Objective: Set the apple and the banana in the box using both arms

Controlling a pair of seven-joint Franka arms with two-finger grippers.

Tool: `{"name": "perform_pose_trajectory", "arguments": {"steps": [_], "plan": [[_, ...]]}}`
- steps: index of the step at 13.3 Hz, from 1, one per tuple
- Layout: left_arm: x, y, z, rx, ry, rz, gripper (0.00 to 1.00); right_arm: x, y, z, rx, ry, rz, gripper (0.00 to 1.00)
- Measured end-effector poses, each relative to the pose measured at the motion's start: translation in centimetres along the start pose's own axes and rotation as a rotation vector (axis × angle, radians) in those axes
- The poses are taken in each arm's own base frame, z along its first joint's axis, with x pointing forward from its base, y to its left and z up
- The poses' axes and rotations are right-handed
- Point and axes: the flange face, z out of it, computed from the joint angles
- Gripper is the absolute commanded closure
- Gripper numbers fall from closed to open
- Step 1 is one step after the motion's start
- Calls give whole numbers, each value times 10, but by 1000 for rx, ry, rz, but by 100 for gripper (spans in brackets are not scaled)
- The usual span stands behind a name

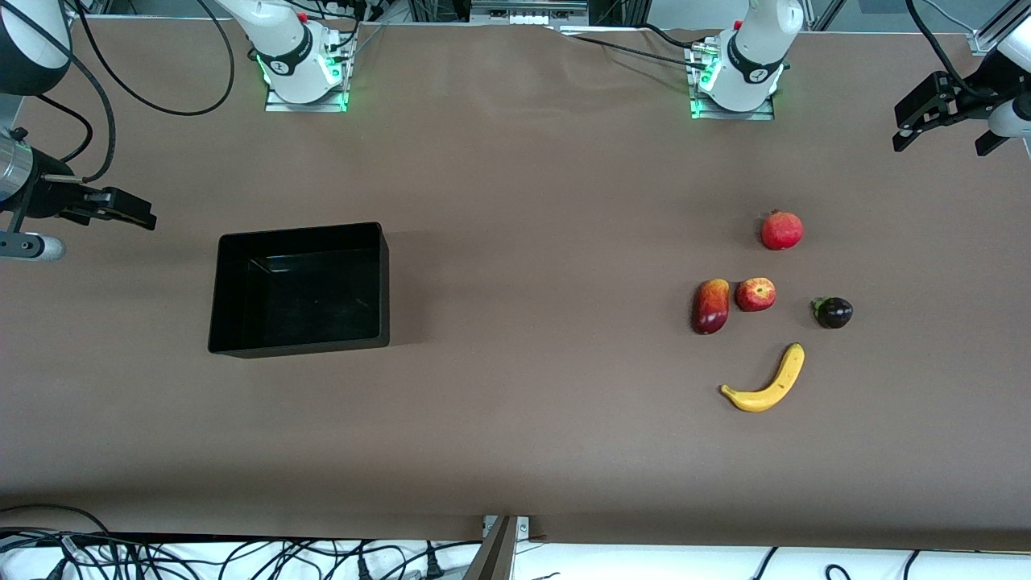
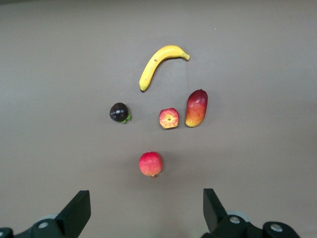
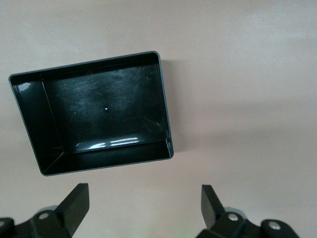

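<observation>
Fruit sits clustered at the centre-right of the front view, toward the left arm's end of the brown table. The black box lies left of centre in that view, toward the right arm's end, well apart from the fruit; nothing shows inside it but its glossy floor. The apple rests just beside an elongated red-yellow mango, not clearly touching it. A pomegranate lies farther from the front camera than the apple, a dark purple mangosteen sits near the apple toward the left arm's end, and the banana curves nearest the front camera, apart from the rest.

At the upper right edge of the front view the left gripper hangs over the table's end, fingers spread wide and grasping nothing. At the left edge, the right gripper hovers over the table beside the box, fingers likewise released and empty.
</observation>
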Motion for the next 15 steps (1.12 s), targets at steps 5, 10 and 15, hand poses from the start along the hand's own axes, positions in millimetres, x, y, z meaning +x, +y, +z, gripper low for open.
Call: {"name": "perform_pose_trajectory", "arguments": {"steps": [5, 10, 15], "plan": [[0, 0, -1, 0, 2, 0, 0, 0, 0, 0, 0, -1, 2, 0], [0, 0, -1, 0, 3, 0, 0, 4, 1, 14, -6, -42, 2, 0], [0, 0, -2, -9, 5, 0, 0, 34, 3, 114, -12, -107, 2, 0]]}}
